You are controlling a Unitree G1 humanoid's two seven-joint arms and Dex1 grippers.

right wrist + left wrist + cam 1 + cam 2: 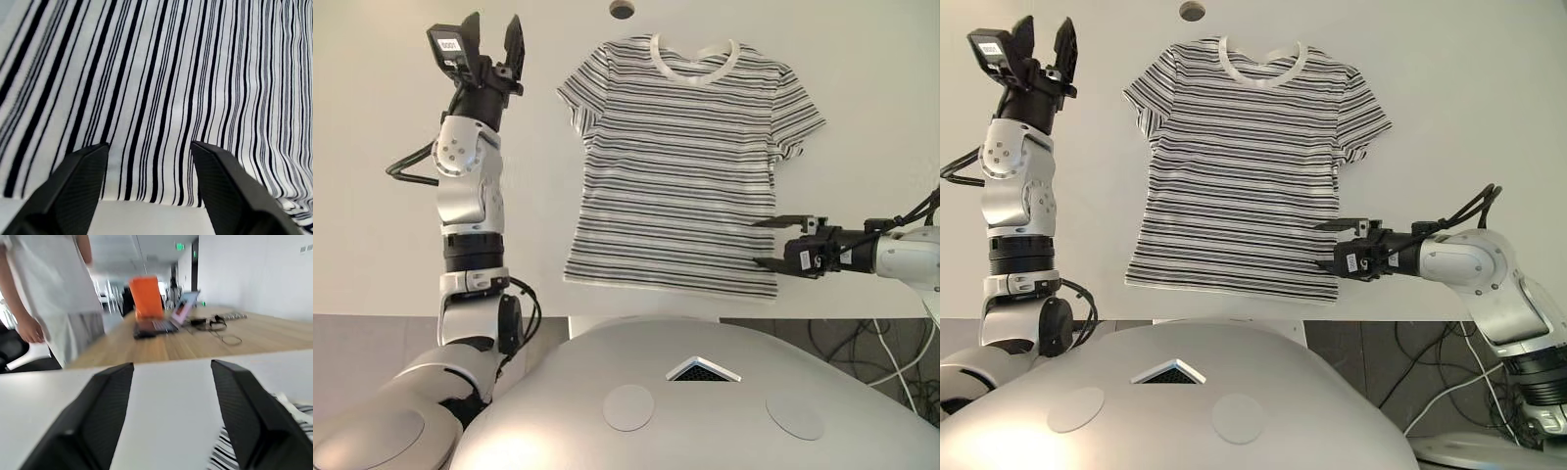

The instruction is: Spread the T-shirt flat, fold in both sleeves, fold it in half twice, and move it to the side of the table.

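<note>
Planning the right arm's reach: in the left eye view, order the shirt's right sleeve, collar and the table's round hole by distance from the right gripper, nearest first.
From the right gripper:
1. Right sleeve, just beyond it.
2. Collar, shirt's far middle.
3. Round hole, far edge, leftward.

White table (166, 426), left end effector (171, 366) with fingers (98, 421) apart, striped T-shirt (301, 411) edge

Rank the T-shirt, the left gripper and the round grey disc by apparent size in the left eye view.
T-shirt: largest.
left gripper: second, though raised nearer the camera, which may inflate it.
round grey disc: smallest.
</note>
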